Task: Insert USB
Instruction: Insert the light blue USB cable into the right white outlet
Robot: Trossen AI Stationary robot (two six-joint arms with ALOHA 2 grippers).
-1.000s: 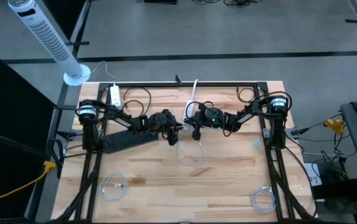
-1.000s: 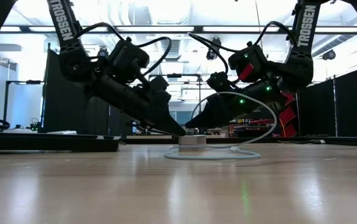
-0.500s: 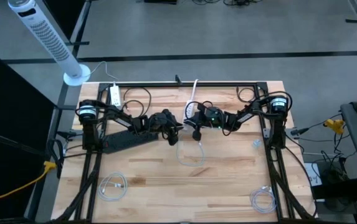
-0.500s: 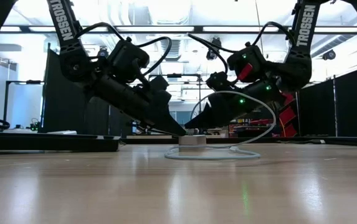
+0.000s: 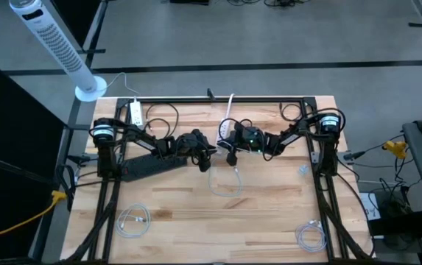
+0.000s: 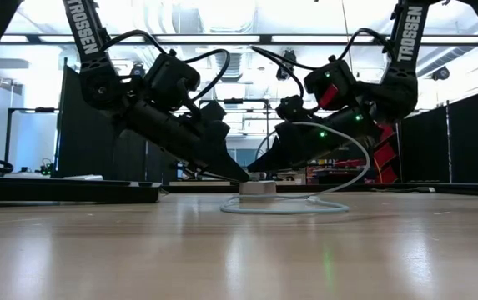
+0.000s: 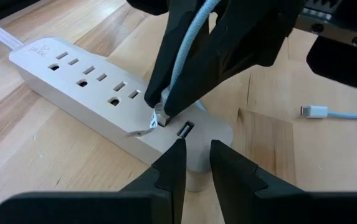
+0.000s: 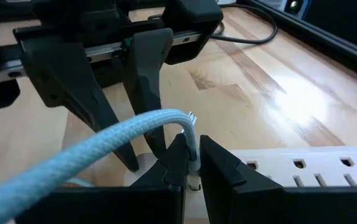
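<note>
A white power strip lies on the wooden table, with a USB port in the top of its rounded end. My right gripper hangs over that end, shut on a light-blue braided cable. The cable's USB plug points down just beside the port. The rest of the cable loops on the table. My left gripper stands on the strip's end, its fingers a narrow gap apart. In the low view both grippers slant down onto the strip's end. My left gripper rests both fingertips on the top of the strip's rounded end, just next to the USB port, slanting down from the table's left. Nothing lies between the fingers. My right gripper pinches the cable just behind its plug between its two fingers, slanting down from the table's right. The plug points down at the strip, and the cable arches up and back over the gripper, slack.
A flat black bar lies under the left arm. A second white strip sits at the far left. Coiled white cables lie near the front left and front right. A loose white connector lies beyond the strip.
My right gripper has crept a little toward the table's left edge with the plug, staying low over the strip's end. The left gripper and the strip have kept still.
</note>
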